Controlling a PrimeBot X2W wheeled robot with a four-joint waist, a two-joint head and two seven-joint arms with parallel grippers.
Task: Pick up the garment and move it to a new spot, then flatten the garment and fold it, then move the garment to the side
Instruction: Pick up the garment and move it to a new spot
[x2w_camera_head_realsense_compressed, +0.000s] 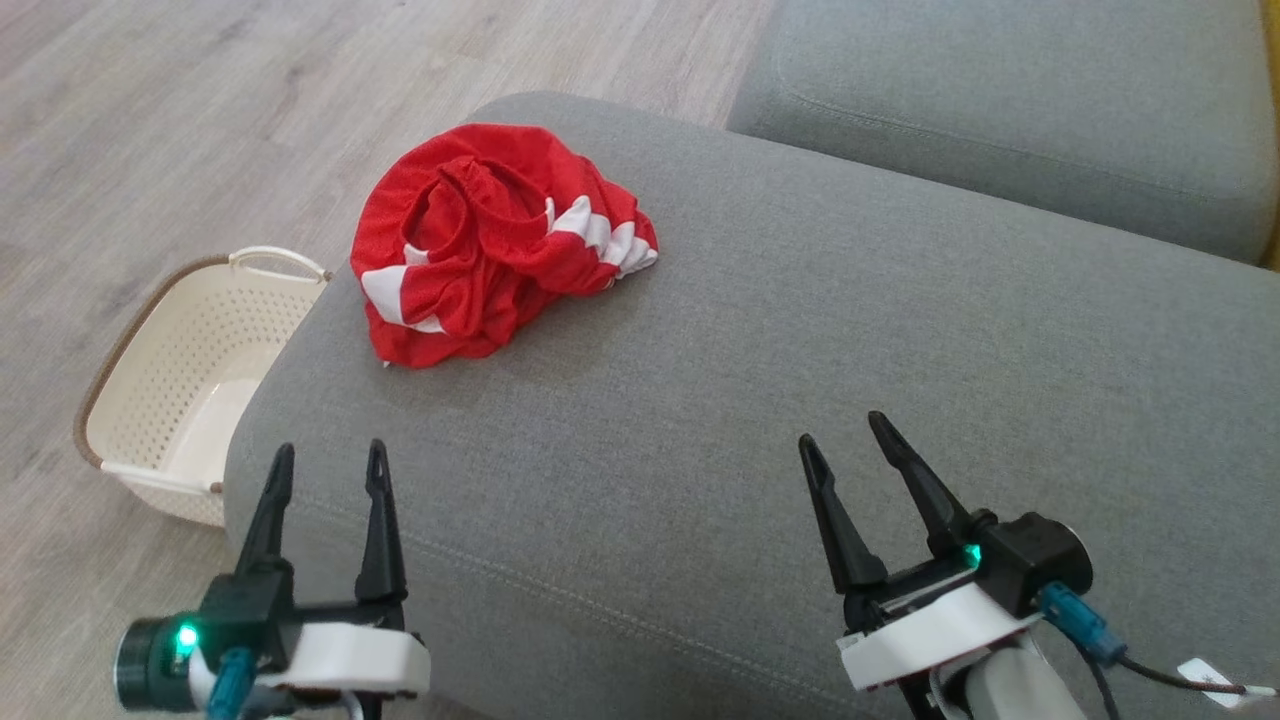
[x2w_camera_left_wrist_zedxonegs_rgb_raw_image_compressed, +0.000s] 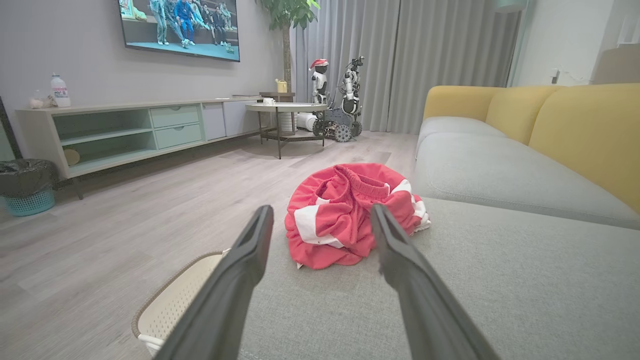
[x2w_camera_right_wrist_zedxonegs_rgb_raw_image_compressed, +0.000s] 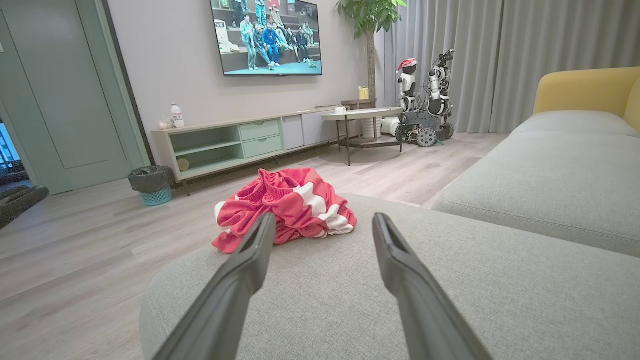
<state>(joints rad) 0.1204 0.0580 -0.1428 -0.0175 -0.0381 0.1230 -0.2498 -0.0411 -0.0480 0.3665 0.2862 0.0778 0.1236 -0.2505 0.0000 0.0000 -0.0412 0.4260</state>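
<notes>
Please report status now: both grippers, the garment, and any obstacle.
Left gripper open, empty. Right gripper open, empty. Red-and-white garment crumpled on grey sofa cushion, untouched, ahead of left gripper. White basket on floor beside cushion, not in path.

- Pale plank floor (x2w_camera_head_realsense_compressed: 150, 100).
- Grey sofa (x2w_camera_head_realsense_compressed: 800, 350), yellow backrests (x2w_camera_left_wrist_zedxonegs_rgb_raw_image_compressed: 580, 130).
- Television (x2w_camera_right_wrist_zedxonegs_rgb_raw_image_compressed: 267, 37) on grey wall (x2w_camera_right_wrist_zedxonegs_rgb_raw_image_compressed: 165, 50) above a low console (x2w_camera_right_wrist_zedxonegs_rgb_raw_image_compressed: 225, 142).
- Grey curtains (x2w_camera_right_wrist_zedxonegs_rgb_raw_image_compressed: 525, 60), a potted plant (x2w_camera_right_wrist_zedxonegs_rgb_raw_image_compressed: 370, 12), a round table (x2w_camera_right_wrist_zedxonegs_rgb_raw_image_compressed: 362, 114).

A home living room: a grey sofa (x2w_camera_left_wrist_zedxonegs_rgb_raw_image_compressed: 500, 170) with yellow back cushions; a television (x2w_camera_right_wrist_zedxonegs_rgb_raw_image_compressed: 267, 37) on the wall above a low cabinet (x2w_camera_right_wrist_zedxonegs_rgb_raw_image_compressed: 225, 145); long curtains (x2w_camera_right_wrist_zedxonegs_rgb_raw_image_compressed: 525, 60); a potted plant (x2w_camera_right_wrist_zedxonegs_rgb_raw_image_compressed: 370, 12); a small round table (x2w_camera_right_wrist_zedxonegs_rgb_raw_image_compressed: 362, 114); a wooden floor (x2w_camera_right_wrist_zedxonegs_rgb_raw_image_compressed: 75, 240).
</notes>
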